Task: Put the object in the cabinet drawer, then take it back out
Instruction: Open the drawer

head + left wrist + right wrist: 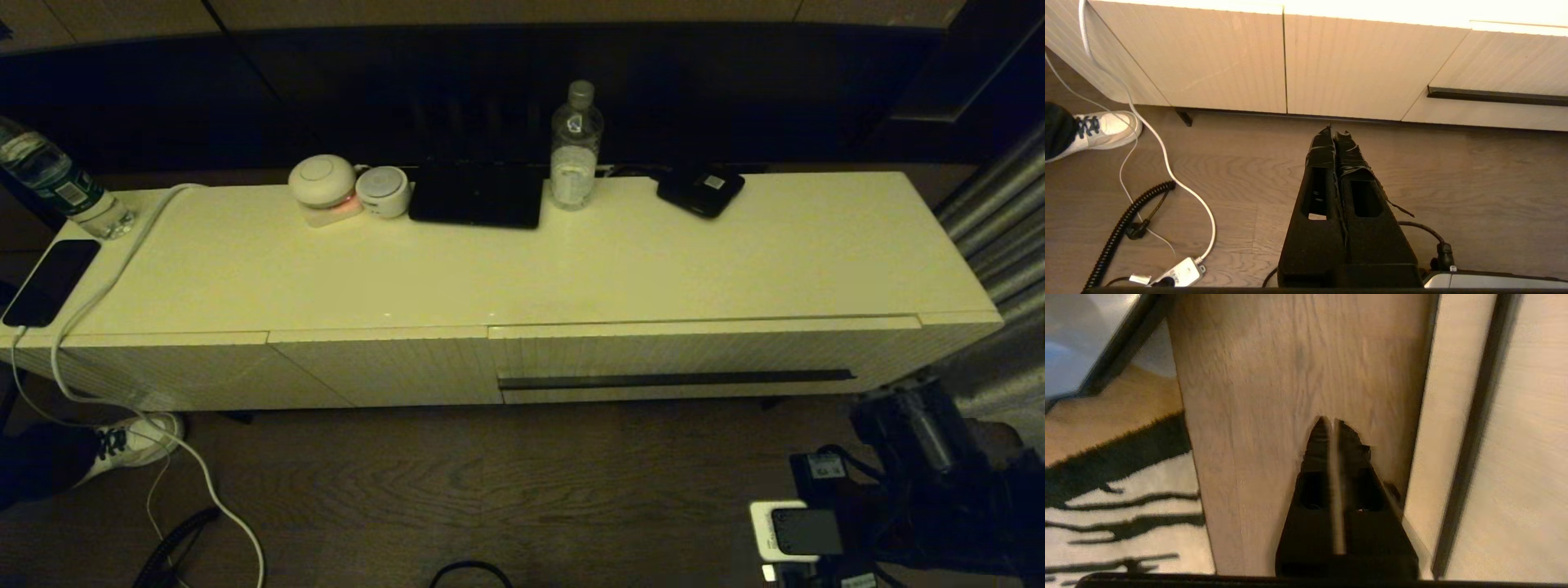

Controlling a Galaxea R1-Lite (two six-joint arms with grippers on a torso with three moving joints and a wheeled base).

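The cabinet drawer (694, 353) is pushed in flush at the right half of the long white cabinet, its dark handle strip (678, 379) running across the ribbed front. My right gripper (1329, 421) hangs low over the wood floor just in front of that handle strip (1474, 437), fingers together with only a thin slit and nothing held. My right arm (910, 429) shows at the lower right. My left gripper (1334, 131) is shut and empty above the floor, facing the plain ribbed panels left of the drawer (1506, 69).
On the cabinet top stand a clear water bottle (576, 147), a flat black pad (478, 196), a small black device (700, 190) and two round white gadgets (322, 184). A phone (49, 282), white cable (90, 302) and someone's shoe (135, 441) are at the left. A striped rug (1118, 506) lies nearby.
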